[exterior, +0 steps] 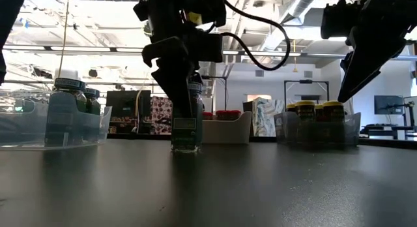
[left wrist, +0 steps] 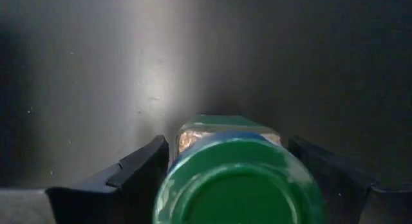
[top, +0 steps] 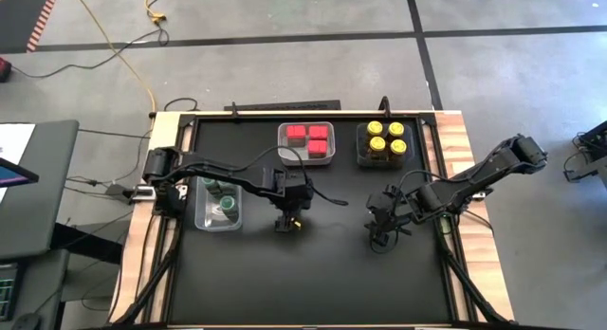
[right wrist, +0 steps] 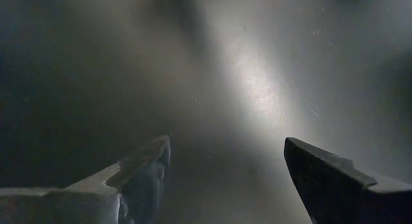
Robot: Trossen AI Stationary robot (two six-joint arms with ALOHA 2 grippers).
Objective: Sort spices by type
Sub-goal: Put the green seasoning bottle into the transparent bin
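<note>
- Red square-topped boxes (top: 307, 136) sit grouped in a white tray (top: 326, 157) at about 12 o'clock on the table (top: 322, 283); this kind looks sorted.
- Yellow-lidded jars (top: 387, 137) fill a second tray (top: 360, 152) at about 1 o'clock; also sorted, by appearance.
- Green-lidded jars (top: 222, 199) stand in a third tray (top: 203, 221) at 9 o'clock.
- One green-lidded jar (exterior: 186, 122) stands upright on the mat near centre, outside any tray.
- Left gripper (top: 287, 219): fingers flank this jar; whether they clamp it cannot be told.
- Right gripper (top: 381, 233): at 3 o'clock, fingers spread, holding nothing.
- Remaining, by judgement: move the centre jar to the 9 o'clock tray.
</note>
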